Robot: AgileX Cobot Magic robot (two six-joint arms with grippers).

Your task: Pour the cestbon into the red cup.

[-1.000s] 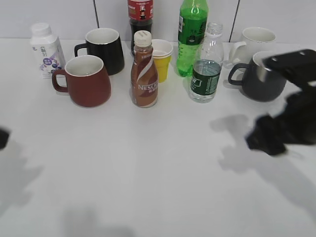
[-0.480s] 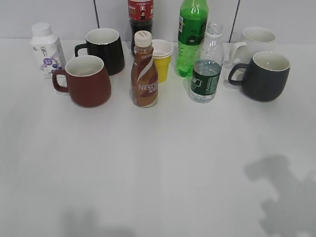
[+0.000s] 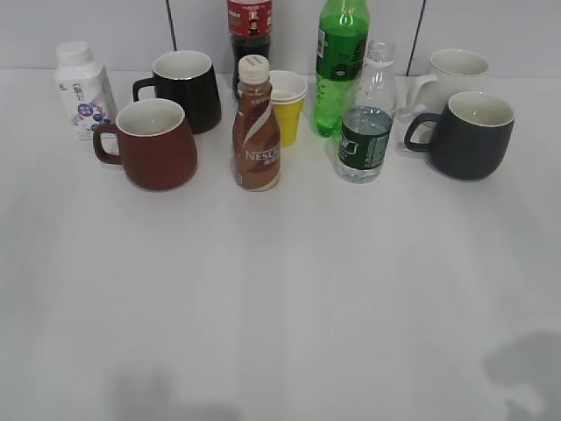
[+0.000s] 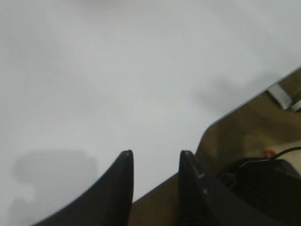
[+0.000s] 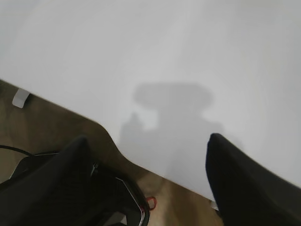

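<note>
We see even, bright light on the white table (image 3: 280,298), with soft grey shadows ahead of each gripper's fingers (both wrist views are hazy). The left gripper (image 4: 154,162) and right gripper (image 5: 148,155) blur darkly; the exterior view stays sharp.

Four mugs stand on the counter (image 3: 280,298): one red cup (image 3: 156,145), one black mug (image 3: 186,89), one dark grey mug (image 3: 469,135) and one white mug (image 3: 451,72).

Five bottles: one cestbon (image 3: 367,118), one brown Nescafe bottle (image 3: 255,127), one tall green bottle (image 3: 341,61), one dark cola bottle with a red label (image 3: 249,31), and one small white bottle (image 3: 81,89).

One yellow paper cup (image 3: 287,105).
</note>
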